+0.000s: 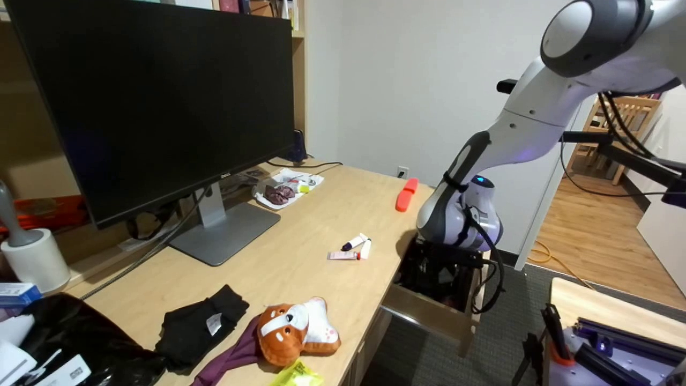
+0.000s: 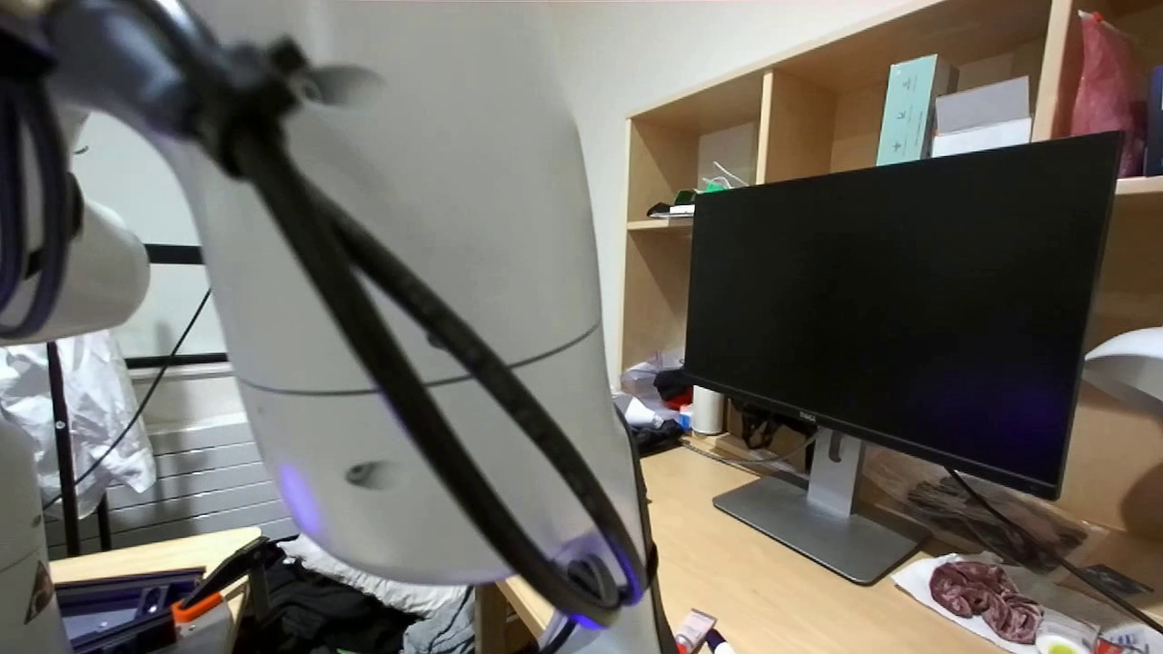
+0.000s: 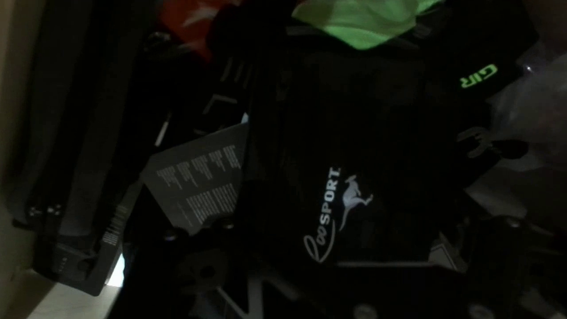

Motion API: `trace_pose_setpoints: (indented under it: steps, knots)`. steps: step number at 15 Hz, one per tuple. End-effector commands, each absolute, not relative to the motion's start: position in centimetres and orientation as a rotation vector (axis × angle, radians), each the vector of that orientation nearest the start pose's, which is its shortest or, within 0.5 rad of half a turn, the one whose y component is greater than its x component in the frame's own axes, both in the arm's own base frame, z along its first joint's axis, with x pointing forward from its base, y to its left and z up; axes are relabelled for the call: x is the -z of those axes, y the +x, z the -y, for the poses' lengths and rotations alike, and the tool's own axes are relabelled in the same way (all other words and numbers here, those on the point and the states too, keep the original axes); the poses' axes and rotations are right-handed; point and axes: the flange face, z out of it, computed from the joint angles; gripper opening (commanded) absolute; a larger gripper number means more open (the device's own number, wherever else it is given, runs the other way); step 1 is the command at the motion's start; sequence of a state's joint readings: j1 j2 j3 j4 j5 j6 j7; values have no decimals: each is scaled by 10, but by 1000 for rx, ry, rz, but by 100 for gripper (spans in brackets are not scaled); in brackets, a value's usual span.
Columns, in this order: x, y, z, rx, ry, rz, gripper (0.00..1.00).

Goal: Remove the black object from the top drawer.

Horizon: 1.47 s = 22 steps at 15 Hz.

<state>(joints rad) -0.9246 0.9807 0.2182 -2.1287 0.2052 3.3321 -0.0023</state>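
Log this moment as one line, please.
drawer open | black pouch inside, not yet removed | gripper down at the drawer | grip: open, too dark to tell whether it holds anything

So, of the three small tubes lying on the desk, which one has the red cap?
The pinkish tube, the one lying nearest the plush dog; the dark-capped tube and the mostly white tube show no red.

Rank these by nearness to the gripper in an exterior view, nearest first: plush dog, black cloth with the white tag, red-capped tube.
1. Red-capped tube: on the desk, left of the open top drawer.
2. Plush dog: by the desk's edge, in the foreground.
3. Black cloth: left of the plush dog.
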Motion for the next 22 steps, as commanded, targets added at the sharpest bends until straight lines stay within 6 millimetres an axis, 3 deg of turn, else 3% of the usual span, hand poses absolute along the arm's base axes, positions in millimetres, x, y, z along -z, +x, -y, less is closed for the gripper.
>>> trace_pose_setpoints:
  steps: [1,4,6,16,19,20,22]
  knots:
    - [30,412,341,468,-2645,-1528,100]
    - [33,425,342,490,-2656,-1510,100]
    - [35,429,343,496,-2666,-1500,74]
    - [41,426,344,406,-2645,-1534,11]
    - [43,426,343,356,-2634,-1538,9]
    - [10,402,365,338,-2634,-1530,10]
    - [-4,390,381,320,-2646,-1537,9]
